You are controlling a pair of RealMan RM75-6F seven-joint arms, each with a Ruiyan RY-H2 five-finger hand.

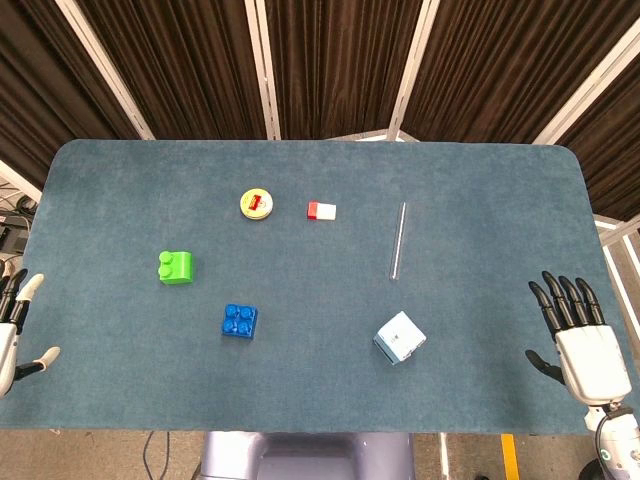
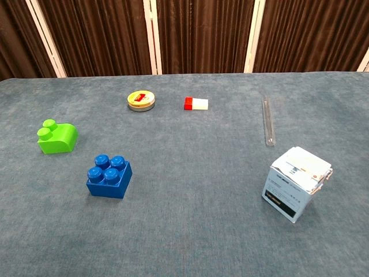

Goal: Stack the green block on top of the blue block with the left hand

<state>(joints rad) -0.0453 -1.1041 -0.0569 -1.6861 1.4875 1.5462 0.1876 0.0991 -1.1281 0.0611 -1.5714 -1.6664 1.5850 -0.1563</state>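
Observation:
The green block [image 1: 176, 267] [image 2: 57, 138] sits on the blue-grey table [image 1: 480, 200], left of centre. Below and to its right rests the blue block [image 1: 239, 321] [image 2: 109, 176], studs up, apart from the green one. My left hand [image 1: 14, 322] hovers at the table's left edge, fingers spread, holding nothing, well to the left of both blocks. At the right edge my right hand [image 1: 580, 340] is also open, fingers apart and empty. Neither hand shows in the chest view.
A round yellow tin [image 1: 257, 204] [image 2: 141, 100] and a small red-and-white piece [image 1: 321, 210] [image 2: 196, 103] lie further back. A clear tube [image 1: 398, 240] [image 2: 268, 120] lies right of centre, and a small white box [image 1: 399, 337] [image 2: 296, 183] stands near the front right.

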